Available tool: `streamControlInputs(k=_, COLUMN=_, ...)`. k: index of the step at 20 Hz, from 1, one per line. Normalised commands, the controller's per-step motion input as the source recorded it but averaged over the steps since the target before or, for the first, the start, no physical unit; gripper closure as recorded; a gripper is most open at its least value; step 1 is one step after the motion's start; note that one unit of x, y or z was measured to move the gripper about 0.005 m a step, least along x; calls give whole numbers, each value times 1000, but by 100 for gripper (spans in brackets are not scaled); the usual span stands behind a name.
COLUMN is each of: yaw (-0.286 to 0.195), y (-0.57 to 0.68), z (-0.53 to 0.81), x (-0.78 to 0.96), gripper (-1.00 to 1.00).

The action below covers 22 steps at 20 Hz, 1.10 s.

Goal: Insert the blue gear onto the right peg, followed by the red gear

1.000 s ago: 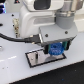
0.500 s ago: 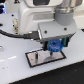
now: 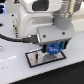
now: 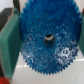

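In the exterior view my gripper (image 3: 53, 49) hangs just above the grey black-edged plate (image 3: 36, 60) and is shut on the blue gear (image 3: 54, 48), which sits between the fingers over the plate's right end. In the wrist view the blue gear (image 4: 46, 40) fills most of the picture, a toothed disc with a dark centre hole, clamped between my two teal finger pads (image 4: 10, 42). A sliver of the red gear (image 4: 3, 80) shows at the picture's corner. The right peg is hidden under the gear and gripper.
The white table (image 3: 15, 70) carries the plate. A black cable (image 3: 12, 37) runs from the arm toward the exterior view's left. The arm's white body fills the upper part of that view.
The gripper with the blue gear has come down slightly toward the plate's right end; otherwise little has moved.
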Motion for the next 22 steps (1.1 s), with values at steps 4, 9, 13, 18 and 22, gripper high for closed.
streamControlInputs(k=4, yaw=0, y=-17, z=-289, x=147, gripper=100)
streamControlInputs(k=9, yaw=0, y=1, z=-164, x=94, gripper=100)
streamControlInputs(k=13, yaw=0, y=-4, z=421, x=83, gripper=100)
streamControlInputs(k=18, yaw=0, y=-44, z=-192, x=105, gripper=100)
streamControlInputs(k=22, yaw=0, y=-32, z=-135, x=161, gripper=100)
